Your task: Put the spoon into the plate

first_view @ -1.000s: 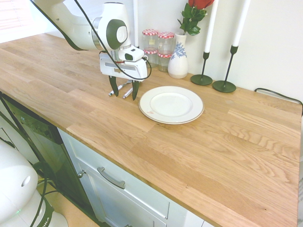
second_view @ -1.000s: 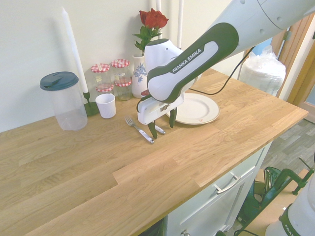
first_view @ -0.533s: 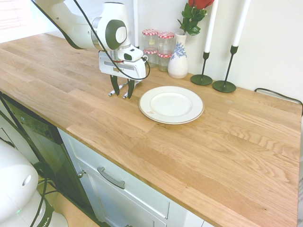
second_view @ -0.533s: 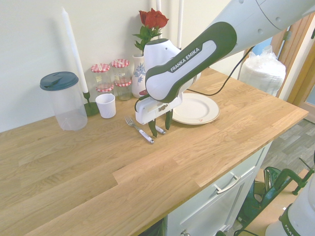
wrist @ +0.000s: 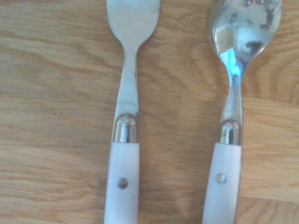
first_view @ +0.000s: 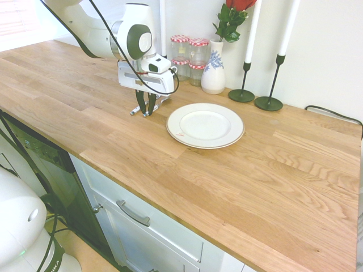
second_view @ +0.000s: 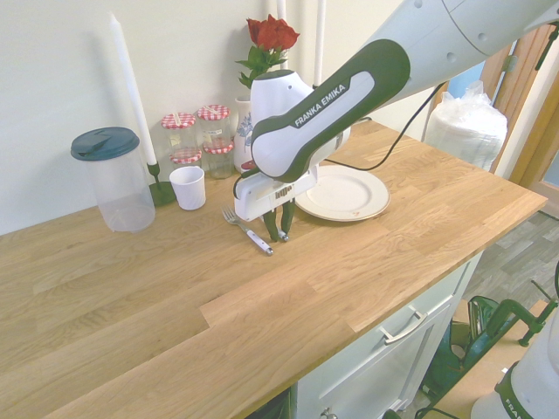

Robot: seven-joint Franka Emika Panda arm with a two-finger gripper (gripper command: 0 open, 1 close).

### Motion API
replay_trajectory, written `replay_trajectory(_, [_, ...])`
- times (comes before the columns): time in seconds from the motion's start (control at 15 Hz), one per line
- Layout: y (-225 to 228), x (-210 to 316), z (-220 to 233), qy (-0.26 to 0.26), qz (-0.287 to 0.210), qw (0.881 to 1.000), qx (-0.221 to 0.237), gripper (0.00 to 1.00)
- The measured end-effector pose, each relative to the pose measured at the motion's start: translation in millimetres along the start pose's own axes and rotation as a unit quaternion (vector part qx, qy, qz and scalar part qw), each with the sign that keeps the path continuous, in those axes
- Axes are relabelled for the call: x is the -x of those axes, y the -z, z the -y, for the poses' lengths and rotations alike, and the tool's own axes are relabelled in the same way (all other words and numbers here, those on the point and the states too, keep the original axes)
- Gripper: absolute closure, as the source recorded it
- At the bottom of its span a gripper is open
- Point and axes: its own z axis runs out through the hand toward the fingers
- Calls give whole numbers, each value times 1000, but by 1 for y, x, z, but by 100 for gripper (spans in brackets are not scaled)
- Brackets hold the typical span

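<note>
Your end effector (first_view: pixel 146 115) is down low at the spoon's handle, its fingers drawn close to each other with the handle between them; you cannot tell from these views whether they clamp it yet. The spoon (wrist: pixel 230 112) lies on the desk (first_view: pixel 227 187), just beside the fork (wrist: pixel 127 112) and apart from it, with the two handles side by side. You can see in the wrist view that both have white handles with a metal rivet, and that the spoon's bowl is shiny.

Near the spoon you have the plate (first_view: pixel 205 126), white with a thin darker rim line and a small reddish mark by its edge. Behind it stands a vase (first_view: pixel 214 73) with red roses (second_view: pixel 272 35), and beside that, stacked jars (second_view: pixel 215 135) with checkered lids. The white cup (second_view: pixel 188 188) stands between the jars and the lidded plastic container (second_view: pixel 122 183).
</note>
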Motion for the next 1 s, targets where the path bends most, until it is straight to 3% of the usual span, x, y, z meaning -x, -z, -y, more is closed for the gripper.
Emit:
replay_trajectory(0.53, [9,-13,-4,-18,3,1000,-15,100])
replay_trajectory(1.0, [99,-34,-22,-26,-30,998,-54,100])
